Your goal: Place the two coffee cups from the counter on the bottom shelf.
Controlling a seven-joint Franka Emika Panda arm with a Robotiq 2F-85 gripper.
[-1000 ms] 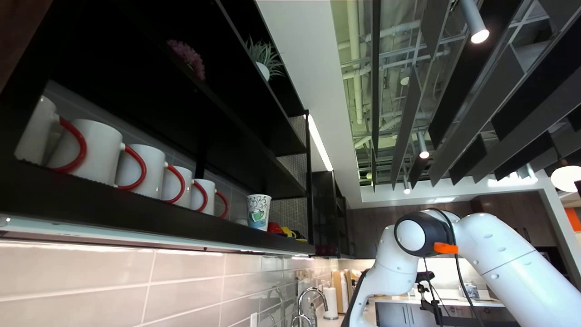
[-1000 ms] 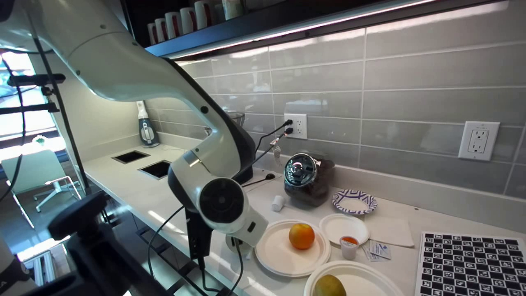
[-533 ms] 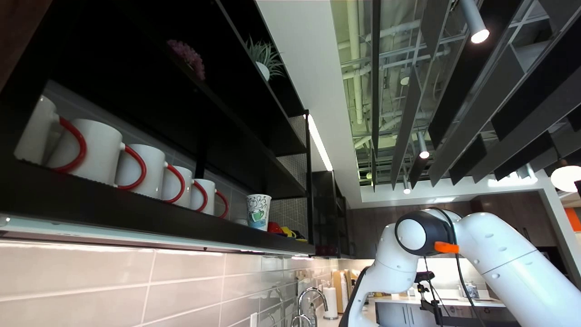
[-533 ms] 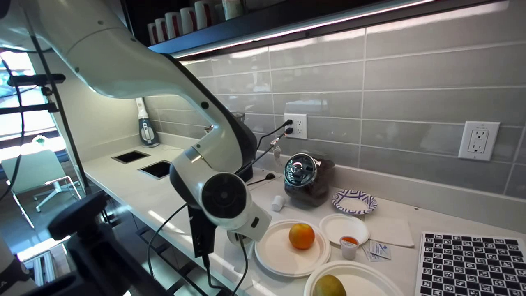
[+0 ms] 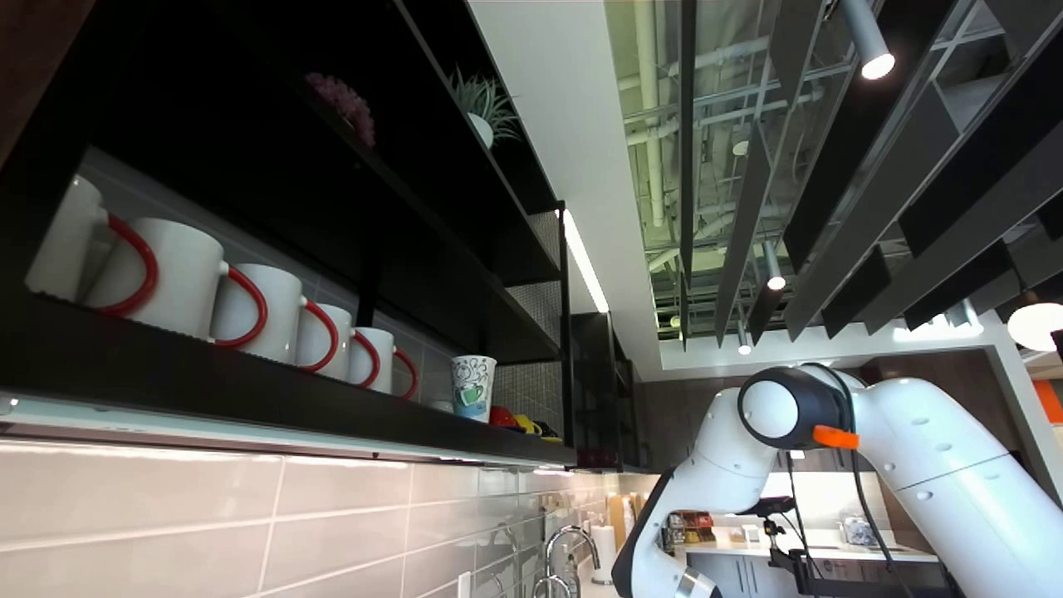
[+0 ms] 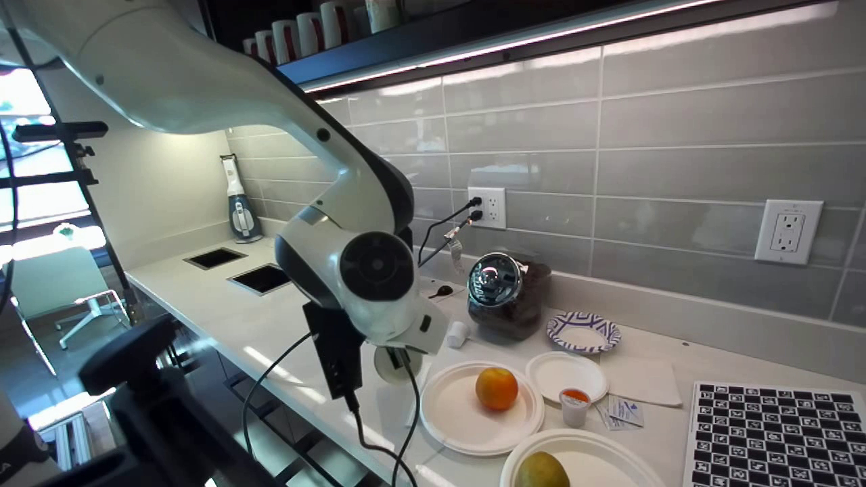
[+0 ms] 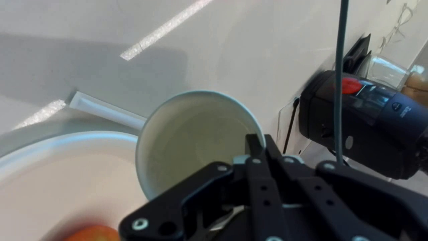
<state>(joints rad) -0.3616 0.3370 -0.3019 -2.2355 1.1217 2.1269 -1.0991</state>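
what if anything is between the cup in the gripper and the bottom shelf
Nothing visible stands between the held cup and the front of the bottom shelf; on it, the other cup and red-handled mugs take up room.

The strip light (image 6: 507, 46) under the bottom shelf (image 6: 406, 49) throws glare on the tiles (image 6: 521, 128); above the bottom shelf, higher shelves (image 5: 399, 241) lie near-black.

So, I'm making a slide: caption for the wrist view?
Pincer gripping a cup by its rim, with a plate and an orange fruit at lower left.
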